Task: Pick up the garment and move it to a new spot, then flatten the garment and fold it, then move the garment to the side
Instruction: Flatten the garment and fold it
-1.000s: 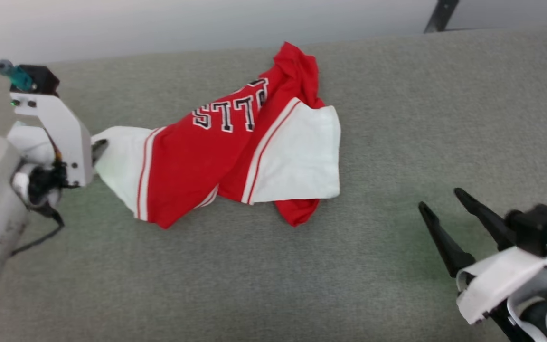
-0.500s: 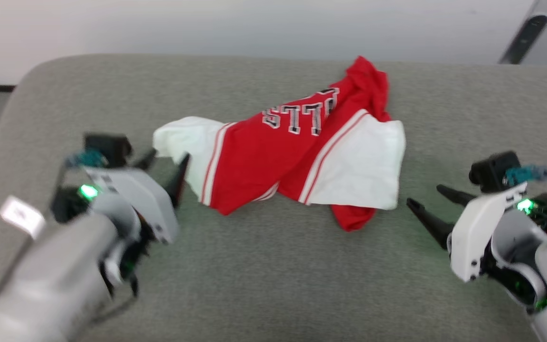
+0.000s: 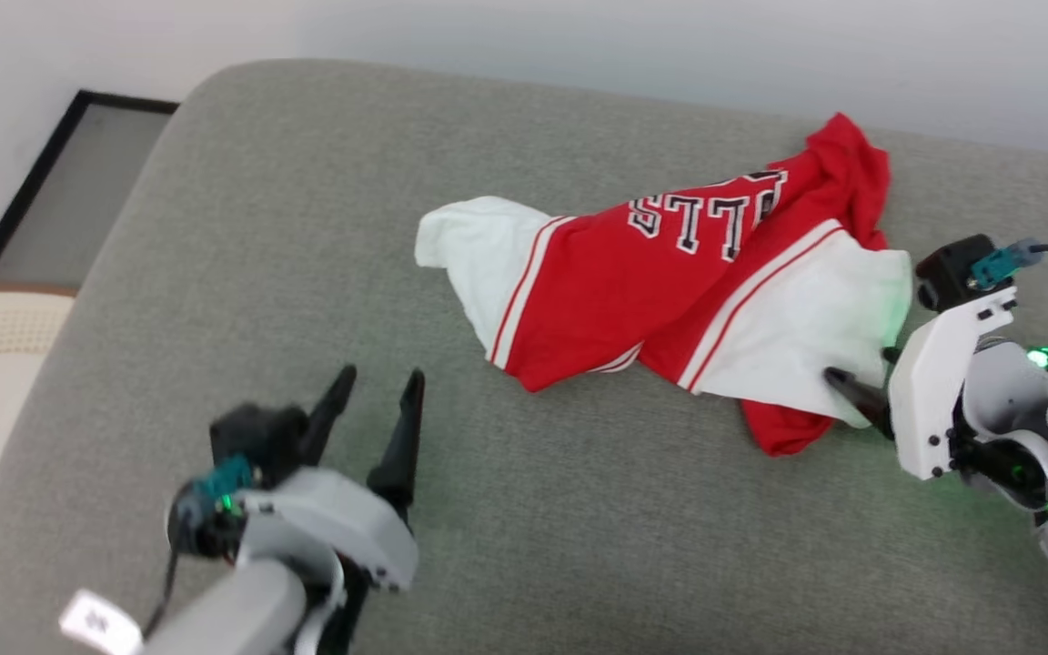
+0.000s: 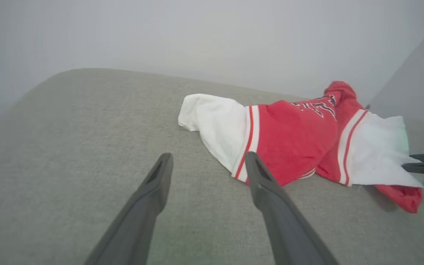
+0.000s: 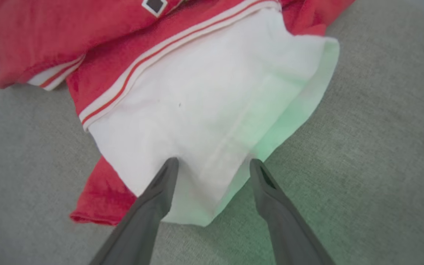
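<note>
- Garment (image 3: 633, 291): lies bunched and twisted on grey-green cushion (image 3: 242, 227), toward the far right part of it. Red body is rolled over on itself, lettering (image 3: 706, 214) upside down in head view.
- One white sleeve (image 3: 478, 255) sticks out toward robot's left. The other white sleeve (image 3: 806, 337) is spread toward its right, w/ a red bit of hem (image 3: 783, 432) poking out under it.
- Not flat, no neat fold, not set aside, so flatten, fold and final move look undone.
- Whether the "new spot" move is done: can't tell from how it lies.
- Right tool (image 3: 859, 364): at the edge of the right-hand sleeve.
- Right wrist view: right tool (image 5: 212, 161) has jaws spread, white cloth (image 5: 197, 103) lying between and under the tips. Released, nothing pinched yet. Can't tell if tips press on the cloth or just hover.
- Left tool (image 3: 380, 373): jaws apart, empty, over bare cushion near the front, well apart from the garment.
- Left wrist view: left tool (image 4: 208, 156) aims at the cloth (image 4: 293, 143), w/ nothing between its fingers.
- Judgement: early stage. Right arm seems lined up for a sleeve grab, left arm on standby.
- Left to do, approx: close on sleeve, get a 2nd hold w/ left tool, lift or drag, spread flat, fold, shift aside.
- Risk: a grab on sleeve edge alone may just unroll one layer and leave the twist in the body.
</note>
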Available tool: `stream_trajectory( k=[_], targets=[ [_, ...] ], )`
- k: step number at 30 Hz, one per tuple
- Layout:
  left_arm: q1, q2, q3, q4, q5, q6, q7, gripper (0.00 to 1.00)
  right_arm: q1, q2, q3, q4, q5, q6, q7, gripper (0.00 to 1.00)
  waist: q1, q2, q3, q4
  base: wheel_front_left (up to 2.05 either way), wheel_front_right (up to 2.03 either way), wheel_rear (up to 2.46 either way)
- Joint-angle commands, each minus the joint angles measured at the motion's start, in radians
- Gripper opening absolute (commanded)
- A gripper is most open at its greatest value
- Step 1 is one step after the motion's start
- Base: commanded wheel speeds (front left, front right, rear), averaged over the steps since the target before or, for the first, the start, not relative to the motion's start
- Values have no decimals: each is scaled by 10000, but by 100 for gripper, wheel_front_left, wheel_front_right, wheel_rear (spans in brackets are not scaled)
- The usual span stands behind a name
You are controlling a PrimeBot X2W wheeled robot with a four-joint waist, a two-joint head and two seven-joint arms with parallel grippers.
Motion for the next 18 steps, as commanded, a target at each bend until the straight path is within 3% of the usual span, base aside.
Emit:
stream_trajectory(
  k=[1, 3, 4, 5, 6, 7, 18],
  targets=[
    [560, -162, 299, -189, 336, 67, 1, 100, -164, 9, -48, 194, -48, -11, 58, 100, 0, 0, 150, 288, 0, 0, 0],
    [1010, -335, 692, -439, 712, 108, -2, 100, -205, -2, -9, 364, -84, -11, 160, 100, 0, 0, 168, 337, 0, 0, 0],
    [1234, -430, 903, -529, 832, 92, -6, 100, -232, -20, 23, 392, -89, -11, 169, 93, 0, 0, 180, 351, 0, 0, 0],
    [1443, -490, 1058, -590, 944, 57, -6, 100, -241, -16, 12, 430, -43, -11, 144, 47, 0, 0, 191, 362, 0, 0, 0],
    [1616, -543, 1193, -636, 1064, 23, -3, 100, -239, -6, 38, 459, 22, -11, 181, 33, 0, 0, 198, 369, 0, 0, 0],
    [1751, -588, 1331, -683, 1167, -24, -4, 100, -245, -13, 73, 444, 67, -11, 198, 0, 0, 0, 204, 366, 0, 0, 0],
    [2388, -835, 2031, -686, 1694, -342, -4, 100, -221, -79, -334, 268, 374, -13, -642, 0, 0, 0, 124, -205, 0, 0, 0]
  ],
)
